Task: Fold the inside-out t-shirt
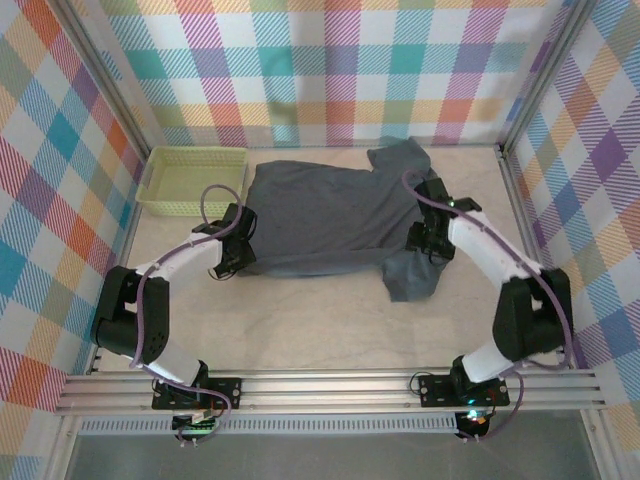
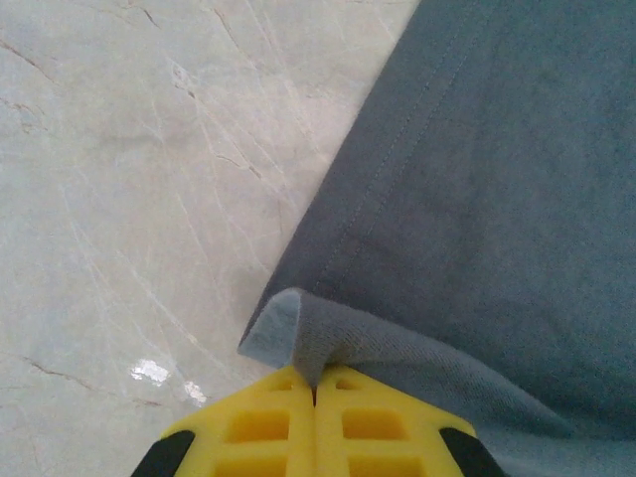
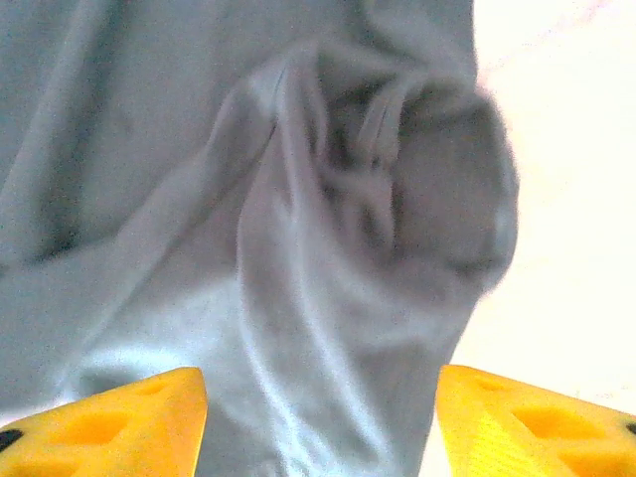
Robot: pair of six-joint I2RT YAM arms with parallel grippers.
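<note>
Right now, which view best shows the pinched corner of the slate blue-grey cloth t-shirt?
Left wrist: close-up of the corner clamped in the shut left end effector. Top external shows it tiny; right wrist shows a bunched sleeve.

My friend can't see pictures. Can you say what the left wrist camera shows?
The left end effector, its yellow fingers shut, pinches a corner of the blue-grey t-shirt. The stitched hem runs up and right, with pale marbled table to its left.
</note>
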